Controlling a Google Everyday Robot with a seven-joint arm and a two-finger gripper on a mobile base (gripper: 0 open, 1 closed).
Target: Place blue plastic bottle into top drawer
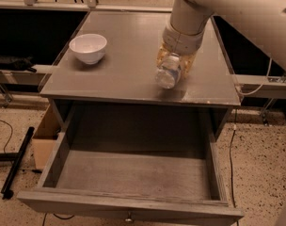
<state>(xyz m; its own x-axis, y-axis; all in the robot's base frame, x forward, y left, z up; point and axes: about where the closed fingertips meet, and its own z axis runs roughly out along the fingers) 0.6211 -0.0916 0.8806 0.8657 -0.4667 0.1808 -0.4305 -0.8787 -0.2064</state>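
The blue plastic bottle is a small clear bluish bottle, held tilted with one end toward the camera. My gripper is shut on it, its yellowish fingers on either side, a little above the right front part of the grey cabinet top. The top drawer is pulled out wide below, grey and empty inside, with a small round knob on its front. The bottle hangs just behind the drawer's rear right area.
A white bowl stands on the cabinet top at the left. My pale arm fills the upper right. A cardboard box and a black bar lie on the floor at the left. Cables run on the floor.
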